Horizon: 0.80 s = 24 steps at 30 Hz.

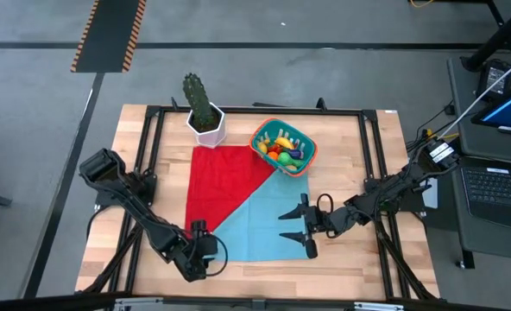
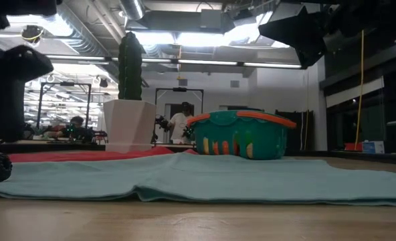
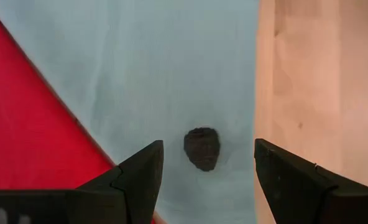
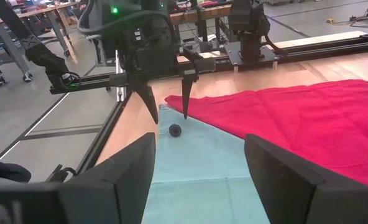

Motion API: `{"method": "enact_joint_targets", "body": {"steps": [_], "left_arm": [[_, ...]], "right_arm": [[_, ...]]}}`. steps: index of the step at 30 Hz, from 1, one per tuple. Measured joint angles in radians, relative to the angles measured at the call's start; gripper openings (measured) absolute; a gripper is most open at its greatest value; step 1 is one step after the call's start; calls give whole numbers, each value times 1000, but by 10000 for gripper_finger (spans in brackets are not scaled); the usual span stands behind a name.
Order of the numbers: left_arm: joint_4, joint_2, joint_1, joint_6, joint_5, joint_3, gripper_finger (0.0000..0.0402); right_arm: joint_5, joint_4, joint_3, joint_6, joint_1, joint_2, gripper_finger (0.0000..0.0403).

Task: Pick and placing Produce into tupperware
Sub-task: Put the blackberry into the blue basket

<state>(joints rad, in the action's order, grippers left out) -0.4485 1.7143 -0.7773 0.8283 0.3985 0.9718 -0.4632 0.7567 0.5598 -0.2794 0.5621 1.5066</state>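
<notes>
Directly under the left wrist camera, a small dark, rough-skinned berry (image 3: 202, 148) lies alone on the teal half of the cloth (image 1: 264, 220), between the two spread fingers of the left gripper (image 3: 206, 163) and touching neither. From the right wrist view the same berry (image 4: 174, 130) sits just below that gripper's pointed fingertips (image 4: 185, 99), near the cloth's corner and close to the diagonal seam where the red half of the cloth (image 1: 221, 177) begins.

Far across the cloth stands the tupperware (image 1: 283, 147), a teal tub with ribbed sides and an orange rim, resting at the far edge of the cloth beside the white hexagonal pot (image 1: 206, 126) of a tall green cactus (image 1: 196, 95). Inside it lie small toy produce (image 1: 285, 149) in yellow, orange, red, green and a dark purple-blue. In the low view, coloured pieces show through the tub's ribbed wall.

Over the teal cloth's right side the right gripper (image 1: 304, 228) hovers with its fingers wide apart and nothing between them.

No brand, label or legible writing shows on the tub, pot or cloth.
</notes>
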Motion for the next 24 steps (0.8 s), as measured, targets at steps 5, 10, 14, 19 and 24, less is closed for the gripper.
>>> {"method": "enact_joint_targets", "body": {"steps": [5,10,14,19,24], "left_arm": [[0,15,0,0,-1,0,238],[22,15,0,0,0,0,238],[33,36,0,0,-1,0,238],[43,56,8,0,-18,0,238],[43,56,18,0,-18,0,238]], "right_arm": [[0,-3,0,0,0,0,248],[0,-6,0,0,0,0,248],[0,-6,0,0,0,0,248],[0,-11,0,-2,0,0,248],[0,-14,0,-4,0,0,248]]}}
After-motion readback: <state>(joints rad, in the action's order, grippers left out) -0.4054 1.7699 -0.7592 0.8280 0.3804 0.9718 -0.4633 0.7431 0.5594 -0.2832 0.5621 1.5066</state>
